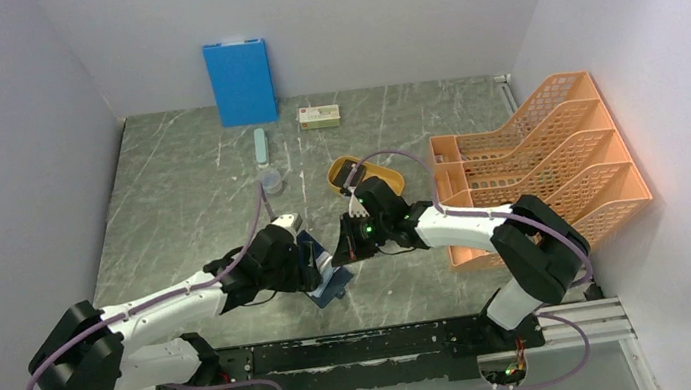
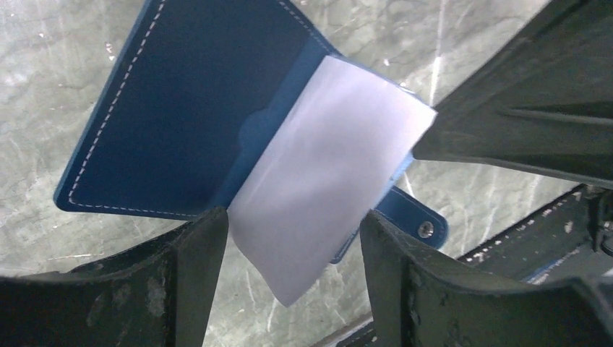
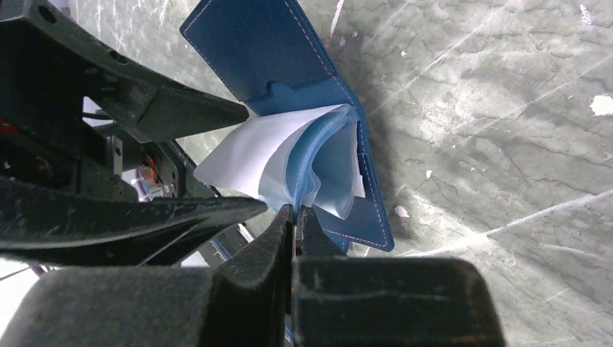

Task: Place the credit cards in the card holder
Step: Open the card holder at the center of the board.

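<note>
Locate the card holder (image 1: 330, 283) on the grey veined table (image 1: 182, 206), at 6 o'clock from the table centre in the top view, between the two gripper tips. Note it lying open. In the left wrist view, find the navy cover (image 2: 181, 108) spread flat toward 10 o'clock, the snap tab (image 2: 423, 228) at 4 o'clock, and the pale sleeve leaves (image 2: 325, 166) fanned up off the spine.

Check the right gripper (image 3: 295, 217): fingers closed to a hairline, pinching the lower edge of the sleeve leaves as far as the right wrist view shows. Check the left gripper (image 2: 293, 220): fingers spread wide, straddling the free corner of the leaves, gripping nothing.

Find no credit card in either gripper or in any visible pocket. Judge the task to be at its opening stage, with the holder opened, one leaf held apart, and all card insertion left to do. Look toward 1 o'clock from the holder for the yellow oval tray (image 1: 395, 180), containing a dark item too small to identify.

Disregard the blue board (image 1: 240, 81) at 12 o'clock and the orange file rack (image 1: 539, 159) at 3 o'clock.
</note>
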You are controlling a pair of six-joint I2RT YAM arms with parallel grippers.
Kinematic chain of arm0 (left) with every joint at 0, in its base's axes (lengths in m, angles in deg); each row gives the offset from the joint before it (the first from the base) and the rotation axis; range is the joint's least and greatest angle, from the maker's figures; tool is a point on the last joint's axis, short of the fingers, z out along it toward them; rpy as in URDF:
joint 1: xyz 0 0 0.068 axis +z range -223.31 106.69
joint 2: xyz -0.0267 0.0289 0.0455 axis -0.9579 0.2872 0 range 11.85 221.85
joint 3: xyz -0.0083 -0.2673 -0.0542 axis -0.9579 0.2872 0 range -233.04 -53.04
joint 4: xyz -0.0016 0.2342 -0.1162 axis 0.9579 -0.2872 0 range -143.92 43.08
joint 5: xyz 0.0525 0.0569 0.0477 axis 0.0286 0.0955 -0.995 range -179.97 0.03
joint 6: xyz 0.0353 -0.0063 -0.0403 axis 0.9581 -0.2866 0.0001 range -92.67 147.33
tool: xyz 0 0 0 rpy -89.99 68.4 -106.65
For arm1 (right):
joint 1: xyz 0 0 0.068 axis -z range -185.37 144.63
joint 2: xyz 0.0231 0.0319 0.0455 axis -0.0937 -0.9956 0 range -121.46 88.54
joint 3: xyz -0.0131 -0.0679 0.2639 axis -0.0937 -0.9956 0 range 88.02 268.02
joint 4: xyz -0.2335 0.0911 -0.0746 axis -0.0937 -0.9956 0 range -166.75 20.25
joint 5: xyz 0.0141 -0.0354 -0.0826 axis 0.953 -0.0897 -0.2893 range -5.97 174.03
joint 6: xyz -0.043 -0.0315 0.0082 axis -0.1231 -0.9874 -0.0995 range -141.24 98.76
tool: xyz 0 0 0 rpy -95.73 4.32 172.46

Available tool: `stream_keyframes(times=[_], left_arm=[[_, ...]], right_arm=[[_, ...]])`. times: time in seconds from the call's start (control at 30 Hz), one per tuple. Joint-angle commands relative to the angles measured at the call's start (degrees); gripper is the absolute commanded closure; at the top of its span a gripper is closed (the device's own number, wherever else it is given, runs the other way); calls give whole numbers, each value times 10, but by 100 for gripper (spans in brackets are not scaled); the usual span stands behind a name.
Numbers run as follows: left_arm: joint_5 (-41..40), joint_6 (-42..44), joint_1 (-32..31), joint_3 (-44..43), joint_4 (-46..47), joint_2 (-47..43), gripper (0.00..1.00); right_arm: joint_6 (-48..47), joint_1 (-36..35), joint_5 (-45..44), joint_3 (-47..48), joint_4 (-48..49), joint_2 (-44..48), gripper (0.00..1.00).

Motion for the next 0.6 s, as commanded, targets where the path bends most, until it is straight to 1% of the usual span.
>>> stream_keyframes(times=[0.0,0.1,0.17,0.2,0.47,0.57], left_arm=[[-39,-1,-5,-19,-2,17,29],[-49,-3,-5,-21,-7,28,30],[-59,-6,-6,-22,-12,35,33],[-65,-7,-6,-23,-15,37,37],[-98,-26,-6,-22,-27,61,75],[-102,-40,-5,-19,-24,69,85]], right_arm=[[-11,7,14,0,-6,19,100],[-12,8,17,-1,-6,21,100],[-13,8,16,-2,-7,22,100],[-13,8,16,-3,-7,23,100],[-12,8,16,-15,-5,30,100],[-12,8,16,-19,-4,30,100]])
